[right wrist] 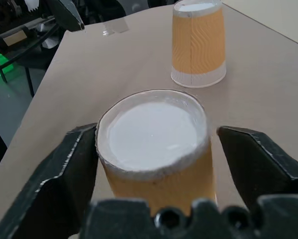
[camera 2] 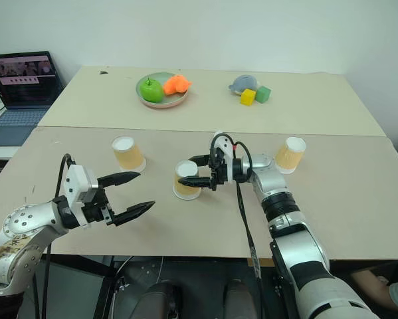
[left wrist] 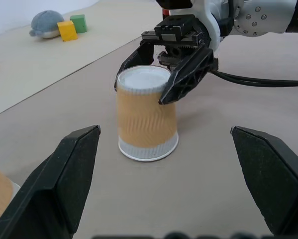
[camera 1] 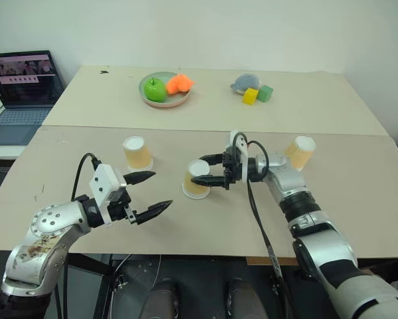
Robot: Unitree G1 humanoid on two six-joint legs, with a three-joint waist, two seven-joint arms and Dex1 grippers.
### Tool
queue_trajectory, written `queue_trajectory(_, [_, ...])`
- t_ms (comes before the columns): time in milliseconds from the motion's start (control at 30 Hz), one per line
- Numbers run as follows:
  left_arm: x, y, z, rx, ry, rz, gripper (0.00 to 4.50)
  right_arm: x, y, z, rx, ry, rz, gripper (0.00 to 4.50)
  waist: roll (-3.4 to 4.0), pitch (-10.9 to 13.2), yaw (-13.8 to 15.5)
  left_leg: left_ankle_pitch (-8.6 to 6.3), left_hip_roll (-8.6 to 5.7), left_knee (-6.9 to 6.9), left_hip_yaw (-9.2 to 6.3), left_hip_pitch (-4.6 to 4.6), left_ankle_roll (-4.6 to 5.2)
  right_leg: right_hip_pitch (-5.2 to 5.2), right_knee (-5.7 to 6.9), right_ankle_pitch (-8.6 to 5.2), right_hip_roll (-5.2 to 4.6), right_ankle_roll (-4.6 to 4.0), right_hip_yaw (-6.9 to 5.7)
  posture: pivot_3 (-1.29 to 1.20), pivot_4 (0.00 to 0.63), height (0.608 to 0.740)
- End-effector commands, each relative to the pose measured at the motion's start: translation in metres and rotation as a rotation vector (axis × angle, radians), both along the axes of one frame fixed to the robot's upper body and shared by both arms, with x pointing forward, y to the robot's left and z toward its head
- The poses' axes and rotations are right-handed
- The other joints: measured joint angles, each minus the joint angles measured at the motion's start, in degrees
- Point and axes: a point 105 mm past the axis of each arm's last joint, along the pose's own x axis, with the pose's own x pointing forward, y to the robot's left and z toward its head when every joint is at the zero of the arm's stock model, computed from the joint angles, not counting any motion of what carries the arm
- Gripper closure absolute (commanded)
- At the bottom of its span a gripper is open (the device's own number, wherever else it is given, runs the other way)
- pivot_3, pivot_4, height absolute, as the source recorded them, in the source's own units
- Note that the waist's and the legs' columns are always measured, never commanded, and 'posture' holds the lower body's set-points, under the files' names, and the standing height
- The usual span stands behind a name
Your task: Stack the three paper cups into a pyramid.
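Paper cups are sitting upside down on the beige tabletop: the middle cup [camera 1: 197, 179] near the front edge, the left cup [camera 1: 137, 153] behind it, the right cup [camera 1: 299, 152] toward the right edge. A plate [camera 1: 160, 100] at the back is holding a green apple [camera 1: 155, 90] and an orange toy [camera 1: 179, 84]. The right gripper [camera 1: 208, 170] is straddling the middle cup, jaws spread apart. The left gripper [camera 1: 151, 193] is hovering wide open.

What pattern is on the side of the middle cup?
Tan-orange with faint wavy embossed lines above a white band; the middle cup shows it best in the left wrist view.
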Motion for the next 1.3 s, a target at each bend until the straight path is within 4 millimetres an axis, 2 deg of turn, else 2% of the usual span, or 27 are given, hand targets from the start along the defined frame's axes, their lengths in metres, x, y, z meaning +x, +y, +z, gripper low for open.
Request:
queue_trajectory(33, [-0.001,-0.006,0.006,-0.002,-0.038,-0.027,0.00,0.003,-0.020,0.038,0.122,-0.033,-0.029,0.03,0.00,0.0,0.0,0.00,0.00,0.00,0.00,-0.01,0.00,-0.02,0.02,0.00,0.00,0.00,0.00,0.00,0.150,0.678])
queue_trajectory(133, [-0.001,-0.012,0.006,-0.001,-0.037,-0.072,0.00,0.007,-0.050,0.064,0.209,-0.017,-0.119,0.03,0.02,0.0,0.5,0.01,0.00,0.03,-0.01,-0.23,-0.01,-0.20,0.09,0.00,-0.07,0.00,-0.01,0.00,0.150,0.678])
queue_trajectory(267, [0.002,-0.026,0.017,-0.012,-0.069,-0.145,0.00,-0.011,-0.083,0.086,0.260,-0.026,-0.158,0.03,0.01,0.0,0.8,0.00,-0.02,0.04,-0.01,-0.33,0.01,-0.25,0.03,0.00,-0.09,0.00,-0.05,0.00,0.150,0.678])
queue_trajectory(367, [0.010,-0.041,0.036,-0.069,-0.106,-0.197,0.00,-0.025,-0.109,0.098,0.295,-0.056,-0.238,0.03,-0.01,0.0,0.8,0.00,-0.03,0.03,0.00,-0.33,0.01,-0.24,0.02,-0.01,-0.08,-0.01,-0.08,0.00,0.150,0.678])
queue_trajectory(467, [0.016,-0.056,0.050,-0.126,-0.119,-0.248,0.00,-0.033,-0.131,0.100,0.290,-0.095,-0.361,0.03,-0.02,0.0,0.9,0.01,-0.05,0.08,0.00,-0.34,0.02,-0.20,0.04,-0.01,-0.08,-0.01,-0.06,0.00,0.150,0.678])
queue_trajectory(633, [0.020,-0.074,0.056,-0.145,-0.121,-0.332,0.00,-0.034,-0.171,0.091,0.166,-0.228,-0.632,0.03,-0.04,0.0,0.6,0.00,-0.04,0.04,0.02,-0.31,0.03,-0.20,0.01,-0.01,-0.06,0.01,-0.02,0.00,0.150,0.678])
queue_trajectory(767, [0.026,-0.083,0.054,-0.146,-0.114,-0.366,0.00,-0.040,-0.219,0.090,0.105,-0.327,-0.895,0.03,-0.05,0.1,0.7,0.01,-0.07,0.06,0.07,-0.32,0.03,-0.20,-0.01,-0.01,-0.06,0.01,0.01,0.00,0.150,0.678])
queue_trajectory(833, [0.029,-0.084,0.052,-0.144,-0.113,-0.373,0.00,-0.041,-0.241,0.081,0.039,-0.359,-1.023,0.03,-0.05,0.1,0.8,0.01,-0.07,0.06,0.08,-0.31,0.04,-0.19,0.00,-0.01,-0.06,0.02,0.01,0.00,0.150,0.678])
queue_trajectory(1033, [0.031,-0.085,0.051,-0.143,-0.114,-0.383,0.00,-0.041,-0.264,0.066,-0.003,-0.379,-1.146,0.03,-0.06,0.1,0.3,0.01,-0.05,0.06,0.09,-0.29,0.04,-0.19,0.00,-0.01,-0.06,0.02,0.04,0.00,0.150,0.678])
queue_trajectory(1167, [0.032,-0.084,0.050,-0.140,-0.115,-0.381,0.00,-0.033,-0.261,0.058,0.020,-0.350,-1.134,0.03,-0.05,0.1,0.2,0.02,-0.05,0.06,0.09,-0.27,0.05,-0.19,0.02,-0.01,-0.05,0.02,0.06,0.00,0.150,0.678])
queue_trajectory(1300, [0.034,-0.082,0.047,-0.143,-0.111,-0.359,0.00,-0.019,-0.248,0.049,0.054,-0.288,-1.071,0.03,-0.06,0.1,0.1,0.02,-0.06,0.06,0.10,-0.27,0.05,-0.19,0.01,-0.01,-0.05,0.02,0.08,0.00,0.150,0.678])
